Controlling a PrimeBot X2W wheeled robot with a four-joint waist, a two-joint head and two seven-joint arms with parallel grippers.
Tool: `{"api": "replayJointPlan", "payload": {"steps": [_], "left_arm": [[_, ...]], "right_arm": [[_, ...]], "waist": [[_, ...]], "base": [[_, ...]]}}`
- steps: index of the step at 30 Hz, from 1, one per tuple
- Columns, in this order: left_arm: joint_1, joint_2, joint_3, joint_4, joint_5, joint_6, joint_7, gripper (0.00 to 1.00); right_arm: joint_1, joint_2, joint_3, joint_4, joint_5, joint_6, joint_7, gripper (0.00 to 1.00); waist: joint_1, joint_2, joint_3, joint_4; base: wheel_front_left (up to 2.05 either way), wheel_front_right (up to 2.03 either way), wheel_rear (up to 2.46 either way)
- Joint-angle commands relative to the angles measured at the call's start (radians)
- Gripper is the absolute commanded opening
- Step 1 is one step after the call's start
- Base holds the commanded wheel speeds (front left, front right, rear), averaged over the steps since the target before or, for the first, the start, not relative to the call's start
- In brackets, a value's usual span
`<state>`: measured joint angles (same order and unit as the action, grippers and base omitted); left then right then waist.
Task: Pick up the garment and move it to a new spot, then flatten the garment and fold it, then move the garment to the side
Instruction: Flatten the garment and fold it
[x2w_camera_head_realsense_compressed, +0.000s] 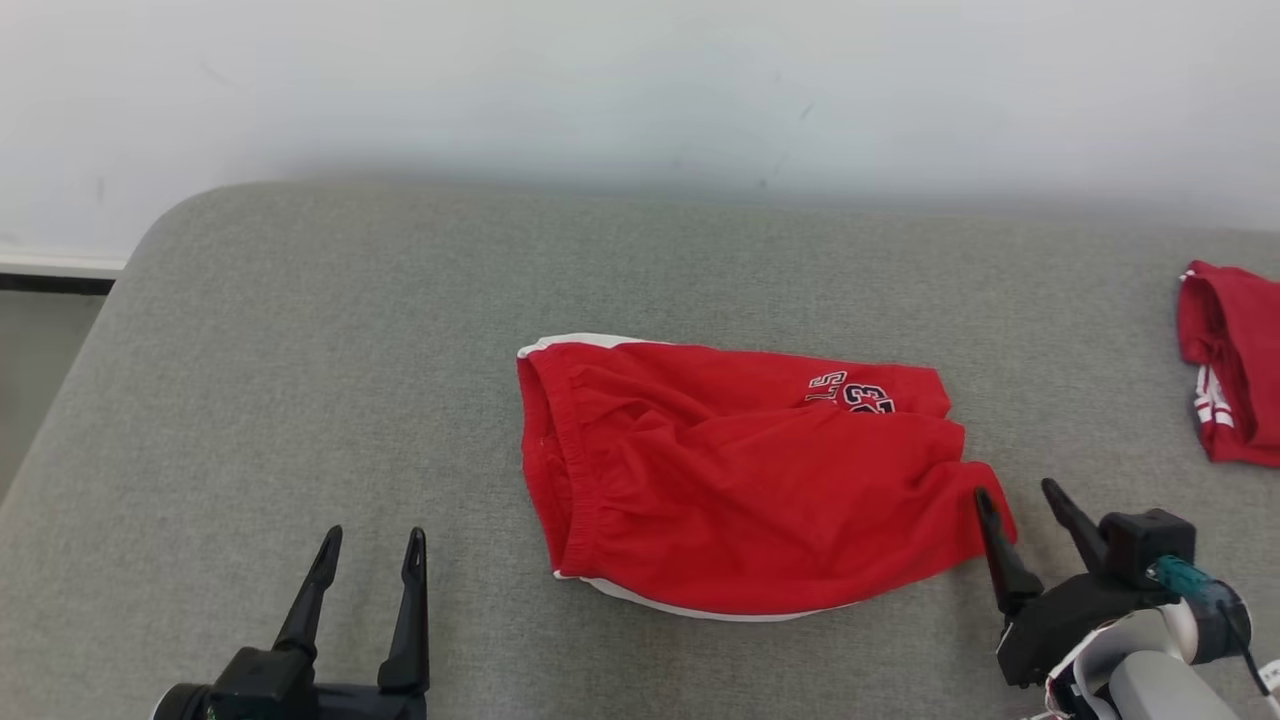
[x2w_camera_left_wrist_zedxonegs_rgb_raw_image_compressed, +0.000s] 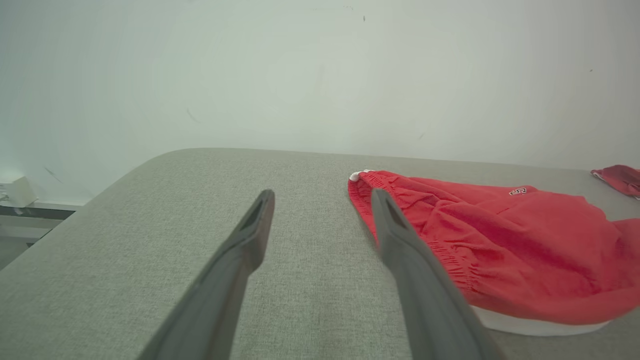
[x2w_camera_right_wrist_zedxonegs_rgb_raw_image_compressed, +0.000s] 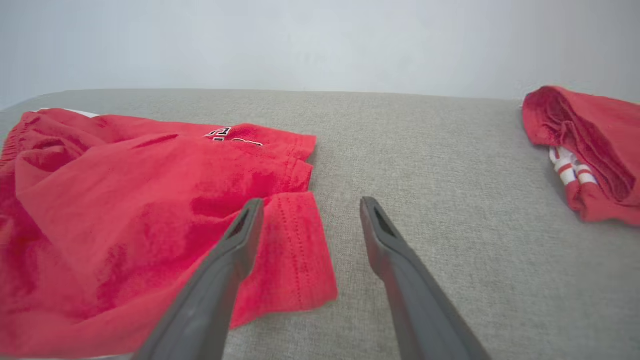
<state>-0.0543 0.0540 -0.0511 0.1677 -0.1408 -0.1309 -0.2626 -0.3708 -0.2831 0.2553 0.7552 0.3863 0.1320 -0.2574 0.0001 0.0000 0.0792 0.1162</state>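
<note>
**Limits of view.** The left gripper (x2w_camera_head_realsense_compressed: 374, 535) is cut off at its base by the lower edge of the head view. A second red garment (x2w_camera_head_realsense_compressed: 1235, 360), at the right end of the grey fabric-covered table (x2w_camera_head_realsense_compressed: 300, 350), is cut off by the frame edge, so its full shape cannot be made out. The black-and-white print (x2w_camera_head_realsense_compressed: 850, 392) on the garment (x2w_camera_head_realsense_compressed: 740, 480) is partly lost in a fold. It appears to contain digits but cannot be read with certainty. Whether the right gripper (x2w_camera_head_realsense_compressed: 1016, 490) touches the cloth cannot be told.

**Garment.** Red shorts lie near the middle of the table, toward its right half. The gathered waistband (x2w_camera_head_realsense_compressed: 560, 450) faces the table's left end and the leg hems face its right end. The cloth is wrinkled, with one layer folded over another. White trim (x2w_camera_head_realsense_compressed: 640, 597) shows along the edge nearest the table's front.

**Grippers.**
- **Left:** fingers spread wide over bare table at the front left.
- **Right:** fingers spread wide at the front right. One fingertip is over the garment's hem corner and the other is over bare table.
</note>
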Motion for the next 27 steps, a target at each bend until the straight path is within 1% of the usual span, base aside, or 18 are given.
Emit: {"api": "replayJointPlan", "payload": {"steps": [1, 3, 8, 14, 21, 27], "left_arm": [[0.018, 0.0, 0.007, -0.005, 0.009, 0.001, -0.003, 1.0], [0.023, 0.0, 0.012, -0.008, 0.011, 0.001, -0.003, 1.0], [0.042, 0.0, 0.025, -0.016, 0.016, 0.001, -0.003, 1.0], [0.06, 0.002, 0.035, -0.022, 0.019, 0.001, -0.003, 1.0], [0.081, 0.011, 0.06, -0.033, 0.025, 0.001, -0.003, 1.0], [0.109, 0.02, 0.095, -0.045, 0.044, 0.001, -0.003, 1.0]], "right_arm": [[0.025, -0.008, -0.016, -0.037, -0.008, -0.003, -0.007, 1.0], [0.052, -0.009, -0.057, -0.115, -0.014, -0.003, -0.007, 1.0], [0.162, 0.018, -0.144, -0.303, -0.06, -0.003, -0.008, 1.0], [0.287, 0.057, -0.219, -0.471, -0.092, -0.003, -0.008, 1.0], [0.386, 0.08, -0.264, -0.566, -0.113, -0.003, -0.008, 1.0], [0.454, 0.094, -0.286, -0.619, -0.118, -0.003, -0.008, 1.0]], "waist": [[-0.0001, 0.0, -0.014, -0.017], [-0.0001, 0.0, -0.021, -0.029], [-0.0001, 0.0, -0.046, -0.058], [-0.0001, 0.0, -0.071, -0.083], [-0.0001, 0.0, -0.085, -0.099], [-0.0001, 0.0, -0.096, -0.106]], "base": [[0.0, 0.0, 0.0], [0.0, 0.0, 0.0], [0.0, 0.0, 0.0], [0.0, 0.0, 0.0], [0.0, 0.0, 0.0], [0.0, 0.0, 0.0]]}}
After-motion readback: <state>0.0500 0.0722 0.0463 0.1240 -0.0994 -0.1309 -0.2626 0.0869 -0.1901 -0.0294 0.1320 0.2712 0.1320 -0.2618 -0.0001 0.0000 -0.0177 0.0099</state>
